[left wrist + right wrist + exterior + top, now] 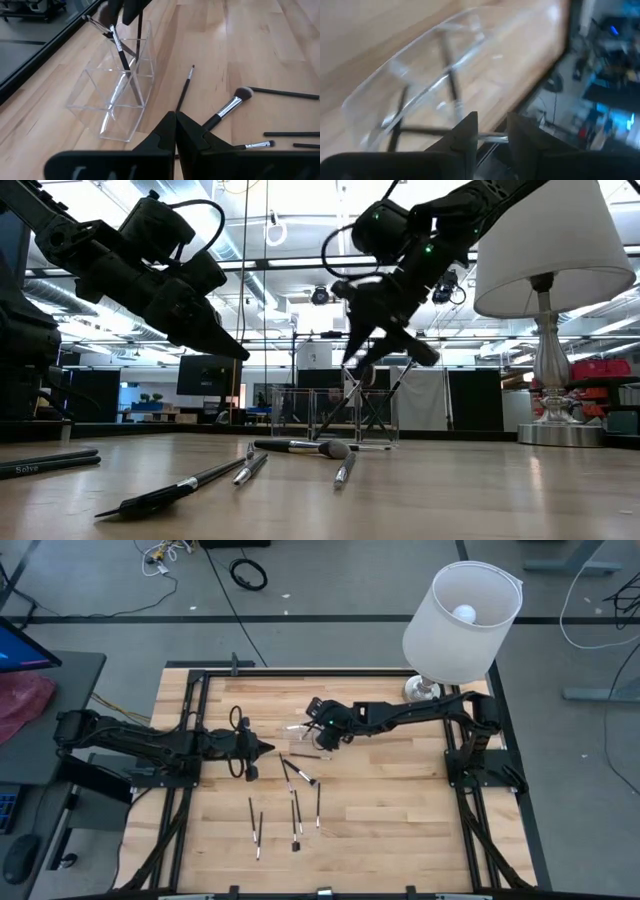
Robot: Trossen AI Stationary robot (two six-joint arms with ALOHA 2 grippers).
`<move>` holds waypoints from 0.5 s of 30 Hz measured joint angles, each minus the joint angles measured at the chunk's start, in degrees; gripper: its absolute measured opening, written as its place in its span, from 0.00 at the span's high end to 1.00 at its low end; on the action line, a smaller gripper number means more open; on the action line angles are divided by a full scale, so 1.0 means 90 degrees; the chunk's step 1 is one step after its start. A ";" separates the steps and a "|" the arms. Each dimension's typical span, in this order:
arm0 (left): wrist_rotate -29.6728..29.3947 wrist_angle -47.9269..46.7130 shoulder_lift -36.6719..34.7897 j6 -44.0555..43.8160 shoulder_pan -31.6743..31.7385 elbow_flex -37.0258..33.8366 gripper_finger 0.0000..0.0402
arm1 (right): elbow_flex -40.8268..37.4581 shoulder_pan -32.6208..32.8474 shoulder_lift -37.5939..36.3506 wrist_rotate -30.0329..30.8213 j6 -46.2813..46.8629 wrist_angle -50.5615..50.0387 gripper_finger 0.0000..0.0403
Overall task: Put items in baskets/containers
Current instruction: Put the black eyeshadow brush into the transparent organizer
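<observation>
A clear compartmented container (299, 728) (112, 97) stands on the table's far middle with a brush or two leaning in it. My right gripper (318, 734) (363, 358) (492, 134) hangs just above it, opening to let go of a makeup brush (116, 44). My left gripper (268, 748) (238, 352) (176, 119) is shut and empty, held off the table left of the container. Several loose brushes lie flat on the wood nearer the front, among them a fluffy-tipped one (298, 774) (227, 107) and a thin one (184, 89). My right gripper is letting go of the brush, with its silver ferrule (492, 136) still between its two fingers, which lie across the brush. It comes from above, slanting down over the container. The brush is tilted, and its dark handle (124, 62) reaches down into the container's open top.
A white-shaded lamp (462, 612) (552, 250) with a metal base (560, 430) stands at the table's far right corner, close behind my right arm. More brushes (258, 825) (318, 806) lie scattered toward the near edge, and two dark handles (45, 462) lie at the front left.
</observation>
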 joint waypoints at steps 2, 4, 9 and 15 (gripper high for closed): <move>0.0000 0.0000 0.0000 -0.0002 0.0000 0.0000 0.97 | 0.0000 0.0159 0.0000 -0.0001 0.0763 0.0340 0.73; 0.0000 0.0000 0.0000 -0.0002 0.0000 0.0000 0.97 | 0.0000 0.0361 0.0000 0.0052 0.1384 0.0616 0.73; 0.0002 -0.0003 0.0000 -0.0024 0.0000 0.0000 0.97 | 0.0000 0.0935 0.0000 0.0712 0.3006 0.0838 0.73; 0.0213 -0.0017 0.0000 -0.0228 0.0000 0.0000 0.97 | 0.0000 0.1369 0.0000 0.0701 0.5551 0.0240 0.73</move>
